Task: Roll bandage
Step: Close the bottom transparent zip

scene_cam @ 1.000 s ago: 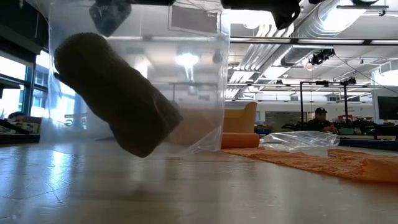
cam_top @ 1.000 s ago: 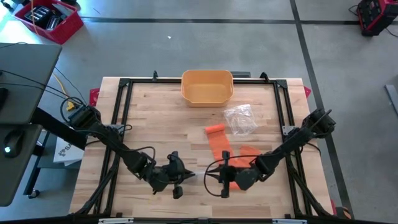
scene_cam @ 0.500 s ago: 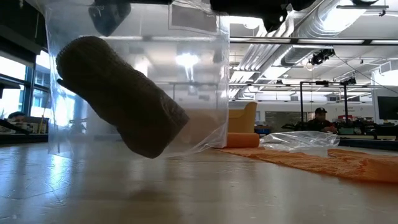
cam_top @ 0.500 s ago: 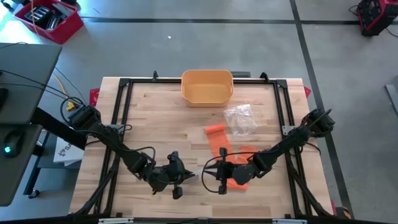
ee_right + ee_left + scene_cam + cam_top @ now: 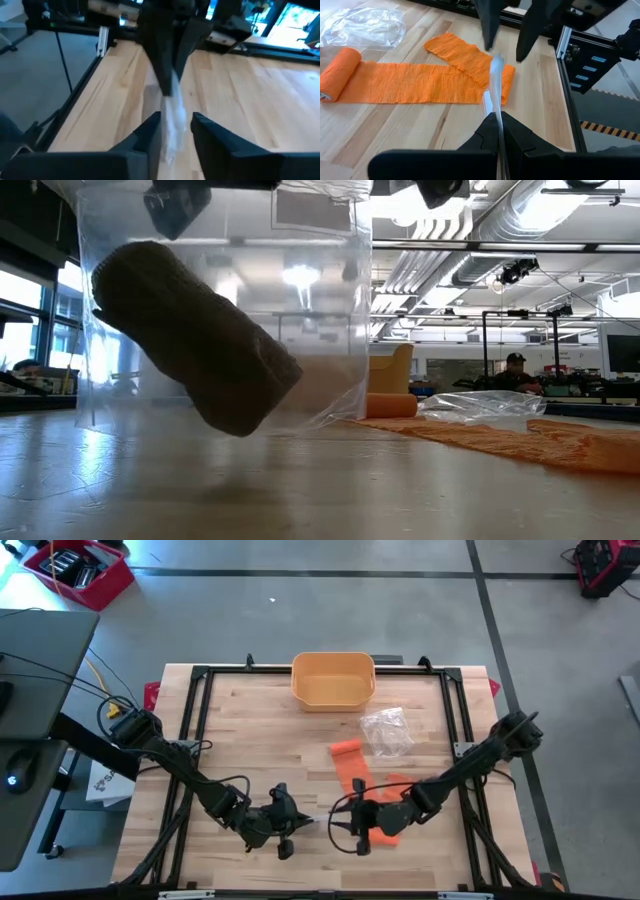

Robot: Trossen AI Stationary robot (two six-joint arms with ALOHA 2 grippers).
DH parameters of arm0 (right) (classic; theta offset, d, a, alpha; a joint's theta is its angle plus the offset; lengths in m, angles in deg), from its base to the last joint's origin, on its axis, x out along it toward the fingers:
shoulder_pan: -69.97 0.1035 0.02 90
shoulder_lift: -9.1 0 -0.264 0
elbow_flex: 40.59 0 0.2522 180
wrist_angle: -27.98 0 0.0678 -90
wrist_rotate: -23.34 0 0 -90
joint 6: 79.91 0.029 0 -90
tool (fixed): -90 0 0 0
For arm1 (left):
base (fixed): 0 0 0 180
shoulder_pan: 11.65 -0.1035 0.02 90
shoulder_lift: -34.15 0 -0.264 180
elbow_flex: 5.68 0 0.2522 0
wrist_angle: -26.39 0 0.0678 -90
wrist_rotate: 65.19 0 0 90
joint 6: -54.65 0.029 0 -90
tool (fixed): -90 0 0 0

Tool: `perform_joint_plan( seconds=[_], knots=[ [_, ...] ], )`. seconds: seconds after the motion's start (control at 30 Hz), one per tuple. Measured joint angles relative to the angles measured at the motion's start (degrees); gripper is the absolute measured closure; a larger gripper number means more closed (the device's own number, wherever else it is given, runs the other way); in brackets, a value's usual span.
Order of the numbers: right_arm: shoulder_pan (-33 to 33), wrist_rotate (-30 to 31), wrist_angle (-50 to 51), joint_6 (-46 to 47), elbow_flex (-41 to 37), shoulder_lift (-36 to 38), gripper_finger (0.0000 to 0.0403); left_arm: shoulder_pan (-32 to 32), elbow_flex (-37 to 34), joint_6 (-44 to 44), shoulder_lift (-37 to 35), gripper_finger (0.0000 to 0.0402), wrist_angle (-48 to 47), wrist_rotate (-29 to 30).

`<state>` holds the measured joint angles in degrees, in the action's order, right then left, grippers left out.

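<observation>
A clear plastic bag (image 5: 330, 310) with a dark rolled bandage (image 5: 190, 335) inside hangs above the table near its front edge. My left gripper (image 5: 298, 824) is shut on the bag's edge (image 5: 496, 100). My right gripper (image 5: 340, 826) is open, and its fingers (image 5: 150, 131) stand on either side of the same edge (image 5: 172, 122), facing the left gripper. Whether they touch it I cannot tell. An orange bandage (image 5: 358, 778) lies partly unrolled on the table behind the right gripper, with its rolled end (image 5: 340, 72) toward the far side. My left gripper pinches the bag's thin upper edge (image 5: 498, 131) between its two shut fingers, coming level from the table's left. The bag hangs below the fingers, clear of the table, and the roll lies tilted inside it.
A yellow bin (image 5: 333, 678) stands at the far edge. A second, crumpled clear bag (image 5: 386, 730) lies beside the orange bandage. A black frame (image 5: 460, 730) runs around the table. Bare wood lies in the table's left half.
My right gripper has risen slightly beside the bag held by my left gripper, and its fingers now straddle the bag's edge. The bag and the roll inside have swung slightly.
</observation>
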<state>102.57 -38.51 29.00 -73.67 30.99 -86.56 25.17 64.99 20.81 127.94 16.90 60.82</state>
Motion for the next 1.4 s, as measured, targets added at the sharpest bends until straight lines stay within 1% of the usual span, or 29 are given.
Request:
perform_joint_plan(
  seconds=[0.23,0.3,0.43,0.53,0.6,0.77,0.83,0.9,0.97,1.1,1.2,1.3,1.4],
  knots=[
    [-0.2,0.1,-0.8,0.3,0.0,-1.1,0.0390,0.0,0.0,0.0,0.0,0.0401,0.0,0.0],
    [-0.3,0.2,-0.9,0.2,0.0,-1.1,0.0397,0.0,0.0,0.0,0.0,0.0401,0.1,-0.1],
    [-1.3,0.2,-0.9,0.3,0.0,-1.4,0.0384,-0.1,0.0,0.9,0.1,0.0401,1.2,-0.2],
    [-1.6,-0.3,-2.0,0.0,0.0,-2.4,0.0383,-0.1,0.0,2.8,0.8,0.0401,4.4,-0.5],
    [-1.5,-0.9,-2.3,-0.8,0.0,-2.6,0.0382,-0.4,0.0,3.9,1.5,0.0401,6.1,-1.7],
    [-1.5,-1.4,-2.6,-1.4,0.0,-2.5,0.0382,-0.9,0.0,3.1,3.3,0.0401,5.9,-3.3],
    [-1.5,-1.7,-2.6,-1.4,0.0,-2.4,0.0376,-0.9,0.0,2.8,3.4,0.0401,6.0,-3.9],
    [-1.5,-2.4,-2.7,-1.4,0.0,-2.4,0.0360,-0.9,0.0,2.6,3.4,0.0401,5.9,-4.0],
    [-1.5,-3.1,-2.4,-1.3,0.0,-1.8,0.0337,-0.9,0.0,2.6,3.4,0.0401,5.9,-4.0],
    [-1.4,-3.1,1.3,-0.4,0.0,1.4,0.0288,-0.9,0.0,2.6,3.4,0.0401,5.9,-4.2],
    [-1.4,-4.5,5.4,-0.2,0.0,3.3,0.0270,-0.9,0.0,2.6,3.4,0.0401,5.9,-4.4],
    [-1.4,-8.9,7.8,-0.1,0.0,3.4,0.0272,-0.9,0.0,2.6,3.4,0.0401,5.9,-4.5],
    [-1.4,-9.6,7.3,1.3,0.0,2.0,0.0289,-0.9,0.0,2.6,3.4,0.0401,5.9,-4.4]
  ],
)
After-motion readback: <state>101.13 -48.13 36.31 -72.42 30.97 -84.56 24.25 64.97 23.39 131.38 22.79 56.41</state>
